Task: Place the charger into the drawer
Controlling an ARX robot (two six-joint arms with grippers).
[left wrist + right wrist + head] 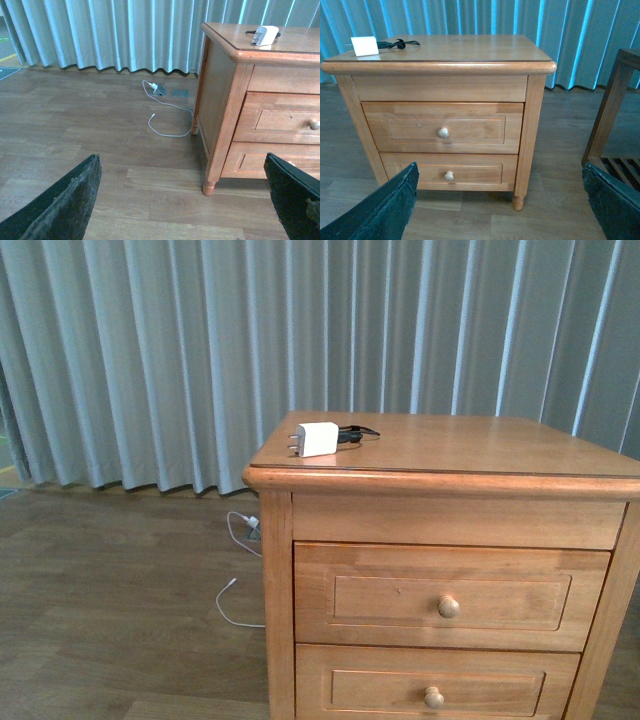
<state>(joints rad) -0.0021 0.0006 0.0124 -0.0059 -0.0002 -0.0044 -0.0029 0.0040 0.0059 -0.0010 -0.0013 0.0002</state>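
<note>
The white charger (317, 439) lies on the nightstand's top near its front left corner, prongs pointing left, its black bundled cable trailing behind it; it also shows as charger (265, 35) and charger (364, 46). The upper drawer (450, 597) is closed, with one round knob; drawer (442, 127) shows shut in the right wrist view too. My left gripper (185, 200) hangs open over the floor, left of the nightstand. My right gripper (502, 202) is open in front of the nightstand, low, with nothing between its fingers. Neither arm appears in the front view.
A lower drawer (436, 692) sits beneath the upper one. A long thin white cable (167, 117) runs across the wooden floor to a floor socket by the curtain. A dark wooden frame (610, 110) stands right of the nightstand.
</note>
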